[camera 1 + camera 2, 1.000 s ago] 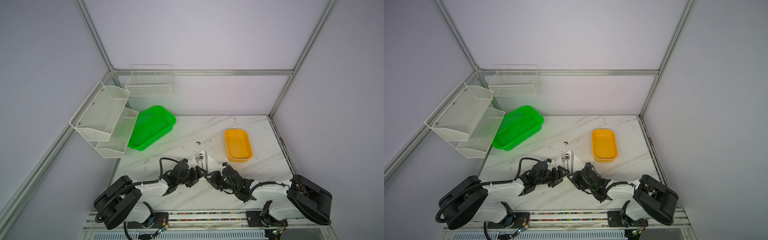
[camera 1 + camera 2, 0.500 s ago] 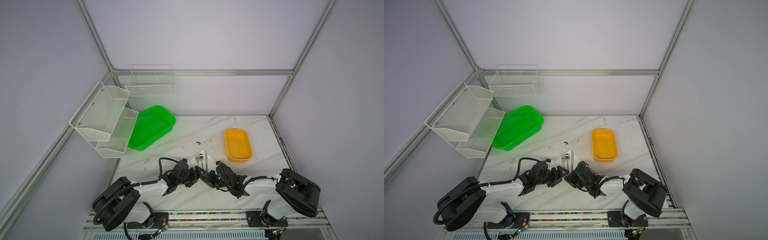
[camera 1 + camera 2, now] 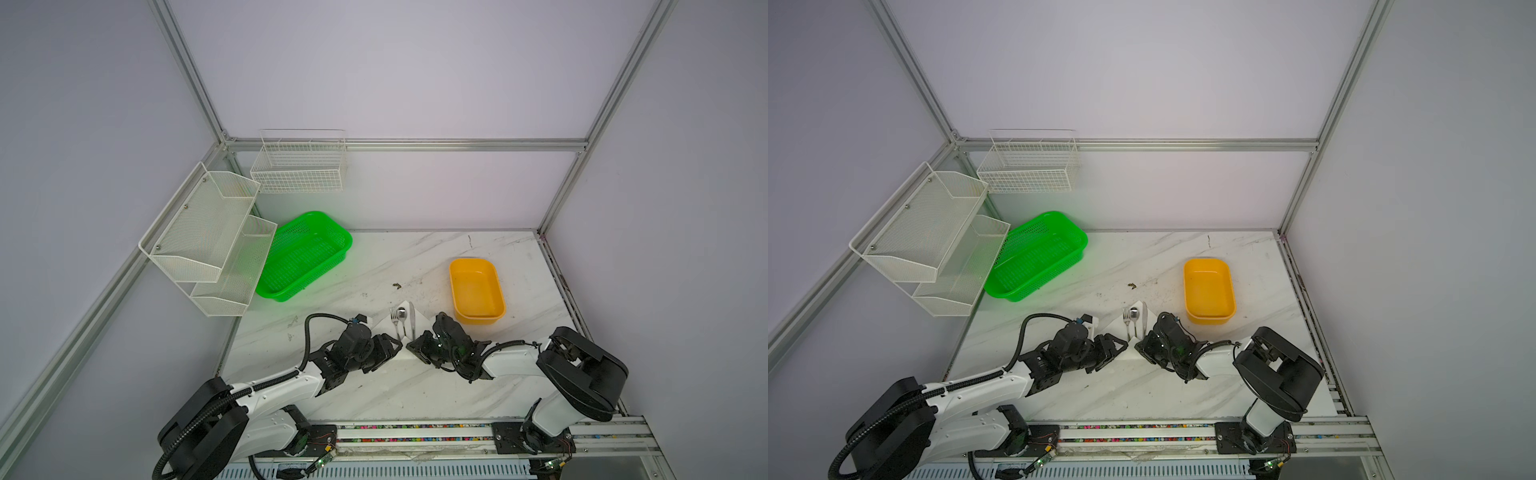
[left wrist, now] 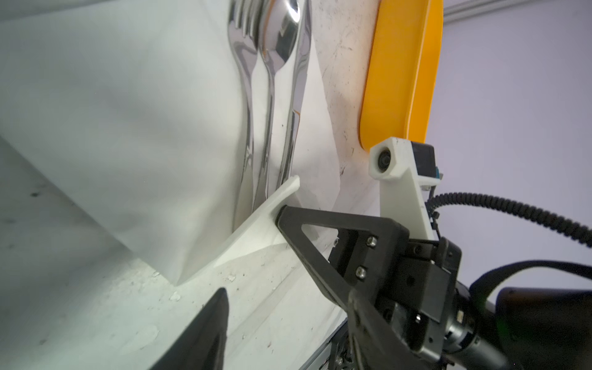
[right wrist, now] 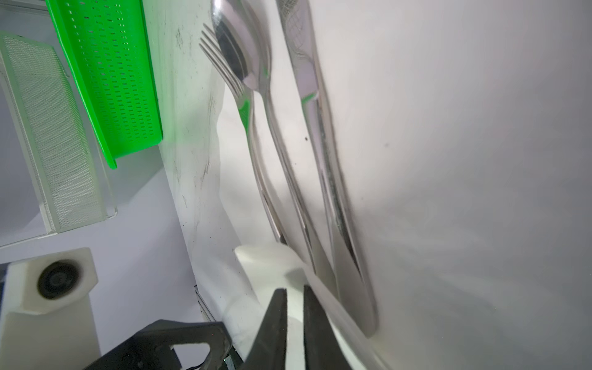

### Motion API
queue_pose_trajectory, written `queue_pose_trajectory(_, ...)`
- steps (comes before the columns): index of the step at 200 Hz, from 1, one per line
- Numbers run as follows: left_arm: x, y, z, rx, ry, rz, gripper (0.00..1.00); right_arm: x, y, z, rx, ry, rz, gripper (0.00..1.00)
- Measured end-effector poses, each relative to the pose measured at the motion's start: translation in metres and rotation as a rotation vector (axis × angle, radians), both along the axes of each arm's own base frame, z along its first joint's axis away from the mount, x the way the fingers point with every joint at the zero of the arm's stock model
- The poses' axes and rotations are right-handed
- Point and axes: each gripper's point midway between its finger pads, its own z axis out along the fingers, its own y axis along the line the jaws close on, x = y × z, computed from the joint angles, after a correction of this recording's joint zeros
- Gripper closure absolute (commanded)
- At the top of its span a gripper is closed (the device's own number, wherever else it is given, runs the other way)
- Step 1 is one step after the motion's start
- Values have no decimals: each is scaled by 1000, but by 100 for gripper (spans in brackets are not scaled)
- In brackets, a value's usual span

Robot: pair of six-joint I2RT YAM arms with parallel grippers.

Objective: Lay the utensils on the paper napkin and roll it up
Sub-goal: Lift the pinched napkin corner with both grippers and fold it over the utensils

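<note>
A fork (image 3: 394, 318), a spoon (image 3: 402, 313) and a knife (image 3: 412, 318), the utensils, lie side by side on the white paper napkin (image 3: 422, 318), which is set as a diamond. My right gripper (image 5: 294, 307) is shut on the napkin's near corner and holds it folded up against the handles. In the left wrist view that corner (image 4: 256, 224) stands up at the right gripper's fingertip (image 4: 283, 217). My left gripper (image 4: 288, 320) is open just beside it at the napkin's edge, with nothing between its fingers. In both top views the two grippers (image 3: 395, 345) (image 3: 411, 345) meet tip to tip.
An empty yellow tub (image 3: 478, 318) stands right of the napkin, close to the right wrist. A green basket (image 3: 274, 293) sits at the back left under white wire racks (image 3: 208, 232). The table's front rail (image 3: 415, 428) runs behind both arms.
My right gripper has come down to the napkin's near corner and closed on it. The left gripper has drawn back a little to the left, its jaws a little narrower.
</note>
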Motion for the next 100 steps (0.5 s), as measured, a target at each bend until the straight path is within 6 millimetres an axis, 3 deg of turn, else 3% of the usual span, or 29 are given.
queue_pose_trajectory(37,4,-11,-5,35,10,-56,72,2,-2,0,-2,-2,0,85)
queue_pose_trajectory(73,14,-29,-4,40,9,-114,77,3,-4,-1,-6,1,-5,85)
queue_pose_trajectory(100,21,-31,-9,57,19,-119,77,4,-5,-1,-6,0,-8,85)
